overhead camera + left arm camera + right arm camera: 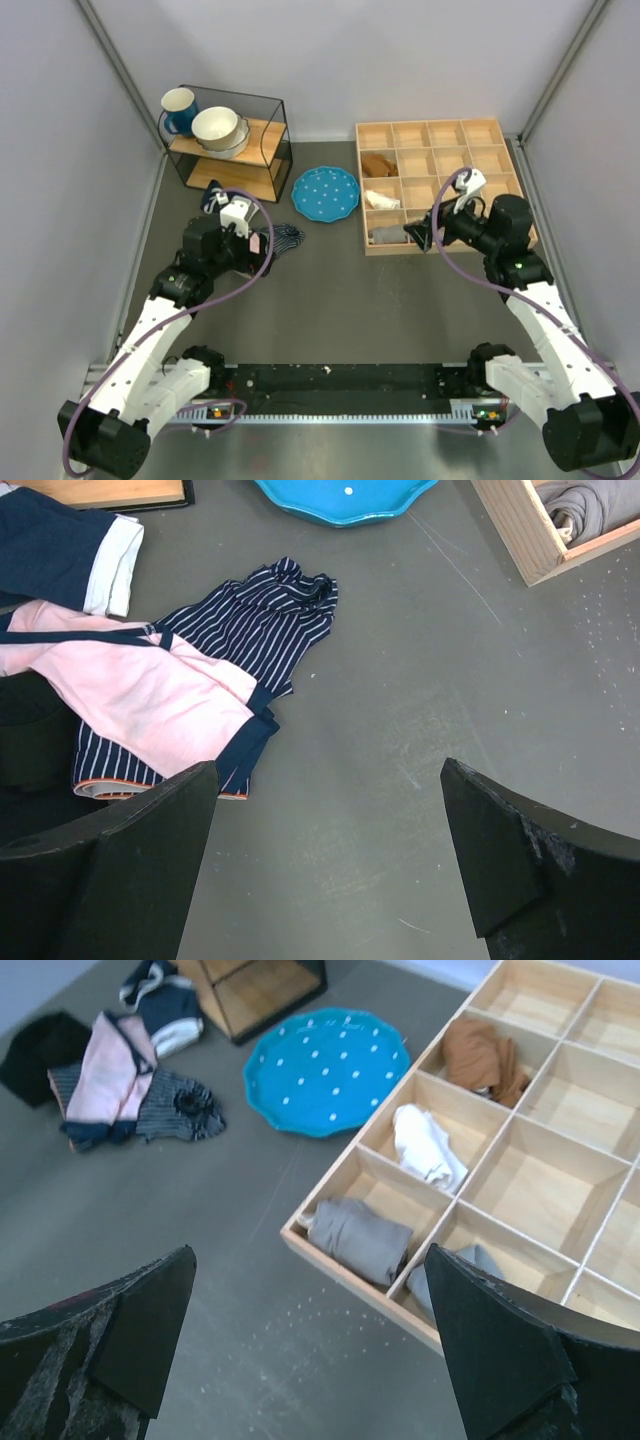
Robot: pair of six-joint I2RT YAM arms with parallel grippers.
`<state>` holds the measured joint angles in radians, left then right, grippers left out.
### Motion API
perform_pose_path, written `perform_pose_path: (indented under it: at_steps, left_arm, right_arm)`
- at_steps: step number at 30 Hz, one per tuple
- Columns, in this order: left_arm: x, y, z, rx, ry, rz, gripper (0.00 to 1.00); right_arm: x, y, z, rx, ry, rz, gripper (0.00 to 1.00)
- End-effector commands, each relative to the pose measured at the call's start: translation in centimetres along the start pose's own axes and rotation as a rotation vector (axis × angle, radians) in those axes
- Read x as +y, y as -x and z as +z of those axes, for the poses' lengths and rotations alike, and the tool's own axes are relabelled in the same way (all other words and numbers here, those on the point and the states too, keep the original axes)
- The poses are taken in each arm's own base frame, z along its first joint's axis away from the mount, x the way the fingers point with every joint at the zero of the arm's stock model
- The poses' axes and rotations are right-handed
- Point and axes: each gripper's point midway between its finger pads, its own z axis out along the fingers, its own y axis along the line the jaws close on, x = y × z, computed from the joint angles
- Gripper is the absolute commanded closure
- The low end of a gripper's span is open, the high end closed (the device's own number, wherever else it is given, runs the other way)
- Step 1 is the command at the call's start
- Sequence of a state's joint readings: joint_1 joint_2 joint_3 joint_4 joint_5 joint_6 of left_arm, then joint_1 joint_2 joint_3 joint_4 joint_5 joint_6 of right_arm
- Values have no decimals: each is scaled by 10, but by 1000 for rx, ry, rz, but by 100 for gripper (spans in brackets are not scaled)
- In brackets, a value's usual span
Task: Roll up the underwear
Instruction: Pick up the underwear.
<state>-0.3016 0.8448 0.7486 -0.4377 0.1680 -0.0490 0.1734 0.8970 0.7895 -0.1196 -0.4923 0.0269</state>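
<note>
Your left gripper [325, 830] and right gripper [310, 1335] both gape wide, holding nothing. The pink underwear [140, 695] lies ahead-left of the left one, atop the striped garment [270, 620]. Pinch only the pink layer, drag it clear, and flatten it before rolling.

Top cam sits high behind the arm bases, looking down on the whole tabletop [340, 300]. Left wrist cam hangs low and close, peering out between the left jaws at the clothes pile [250, 630] ahead-left of them. Right wrist cam rides higher, with the wooden tray [350, 1278] ahead-right of the right jaws. Both wrist views share the blue plate [340, 500] and that pile.
</note>
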Motion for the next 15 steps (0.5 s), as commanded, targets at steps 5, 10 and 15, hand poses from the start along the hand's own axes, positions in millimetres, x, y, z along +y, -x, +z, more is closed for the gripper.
perform_pose_path:
  at_steps: [5,10,15]
  left_arm:
    - [6,8,6,-34,27,-21,1]
    - [33,12,16,-21,29,-247,1]
    - [65,1,28,-2,33,-461,1]
  right_arm:
    - [20,-15,-6,18,183,-231,1]
    - [24,-25,-9,49,216,-250,1]
    - [26,-23,-11,46,224,-258,1]
